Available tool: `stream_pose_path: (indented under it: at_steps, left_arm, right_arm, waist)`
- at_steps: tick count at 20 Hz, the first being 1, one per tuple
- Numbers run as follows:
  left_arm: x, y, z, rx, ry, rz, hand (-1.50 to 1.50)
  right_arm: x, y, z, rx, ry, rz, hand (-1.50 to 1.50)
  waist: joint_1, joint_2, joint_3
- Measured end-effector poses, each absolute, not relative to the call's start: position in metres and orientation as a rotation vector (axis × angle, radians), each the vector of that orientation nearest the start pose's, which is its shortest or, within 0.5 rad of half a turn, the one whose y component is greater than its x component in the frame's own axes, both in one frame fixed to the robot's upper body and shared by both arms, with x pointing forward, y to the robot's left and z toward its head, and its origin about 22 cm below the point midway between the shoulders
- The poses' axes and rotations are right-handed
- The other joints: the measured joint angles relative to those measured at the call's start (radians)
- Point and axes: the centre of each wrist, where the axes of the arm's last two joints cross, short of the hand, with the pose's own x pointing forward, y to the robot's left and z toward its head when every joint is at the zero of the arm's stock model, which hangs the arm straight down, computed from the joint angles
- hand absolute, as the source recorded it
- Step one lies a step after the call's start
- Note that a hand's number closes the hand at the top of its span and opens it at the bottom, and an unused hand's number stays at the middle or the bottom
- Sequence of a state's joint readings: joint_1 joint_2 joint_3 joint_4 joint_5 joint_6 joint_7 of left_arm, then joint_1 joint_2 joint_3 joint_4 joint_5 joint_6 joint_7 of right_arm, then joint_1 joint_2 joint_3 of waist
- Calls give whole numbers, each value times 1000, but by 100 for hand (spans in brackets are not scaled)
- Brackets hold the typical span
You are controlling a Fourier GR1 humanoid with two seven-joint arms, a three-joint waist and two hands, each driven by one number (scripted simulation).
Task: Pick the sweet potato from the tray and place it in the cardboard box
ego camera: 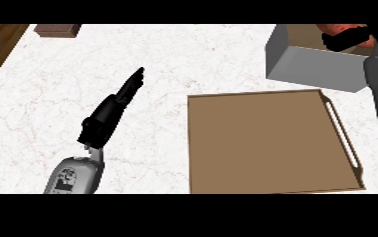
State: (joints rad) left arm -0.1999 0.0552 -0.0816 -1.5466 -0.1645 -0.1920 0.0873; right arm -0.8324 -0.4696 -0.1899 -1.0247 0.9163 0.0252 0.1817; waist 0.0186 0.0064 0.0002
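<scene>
My left hand [111, 112] lies over the marble tabletop [184, 56] at the near left, its grey forearm coming up from the lower edge and the fingers held straight and together, slanting toward the far right and holding nothing. My right hand [345, 39] is at the far right, over the open top of the cardboard box [314, 66], with black fingers curled round the sweet potato [336, 29], whose orange-red skin shows just above them. The brown tray [258, 146] sits near the right, just this side of the box, its pale handle along the right edge. A small brown block [57, 29] sits at the far left. I see no readable writing on anything.
</scene>
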Motion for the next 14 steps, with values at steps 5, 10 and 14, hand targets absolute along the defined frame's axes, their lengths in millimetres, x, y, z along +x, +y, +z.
stream_pose_path:
  at_steps: [5,10,14]
  left_arm:
    - [289,207,45,-52,-1608,-465,0]
    - [286,203,42,-53,-1605,-466,0]
    - [290,207,43,-53,-1608,-470,0]
  right_arm:
    - [425,-320,169,-1074,-1348,587,-150]
    - [431,-336,149,-984,-1369,522,-150]
    - [429,-347,142,-905,-1491,364,-150]
  waist:
    - [5,1,0]
    - [5,-5,-5]
    - [3,0,-1]
